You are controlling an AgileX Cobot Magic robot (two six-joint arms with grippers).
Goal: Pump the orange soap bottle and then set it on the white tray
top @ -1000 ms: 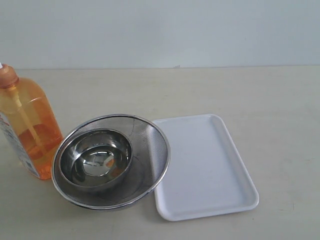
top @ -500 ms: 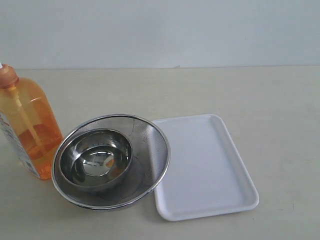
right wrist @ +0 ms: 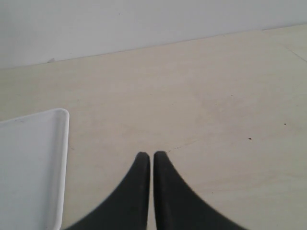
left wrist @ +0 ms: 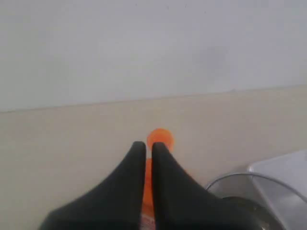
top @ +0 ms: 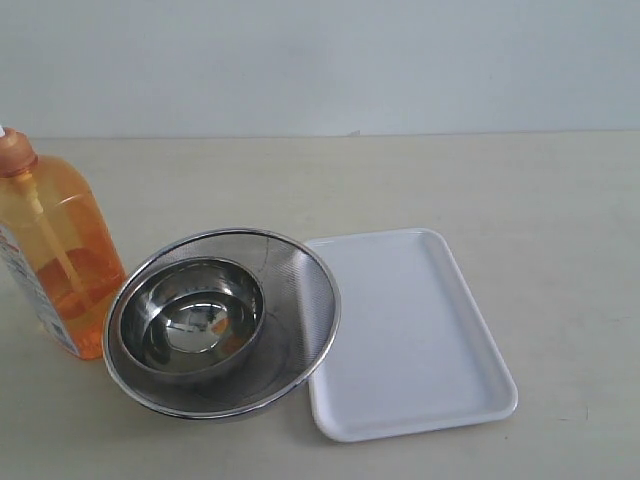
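Exterior view: bottle (top: 58,262) seen upright on bench (top: 500,180) at far left, just beside strainer (top: 305,290), apart from tray (top: 410,330). Long axis vertical, pump at top; nozzle direction cut off by frame edge. Nothing seen on tray. Judged: no pumping evidenced, placing not done. Left end effector (left wrist: 148,145) closed, empty, pump (left wrist: 159,137) seen just past tips. Right end effector (right wrist: 151,155) closed, empty, over bench near tray.
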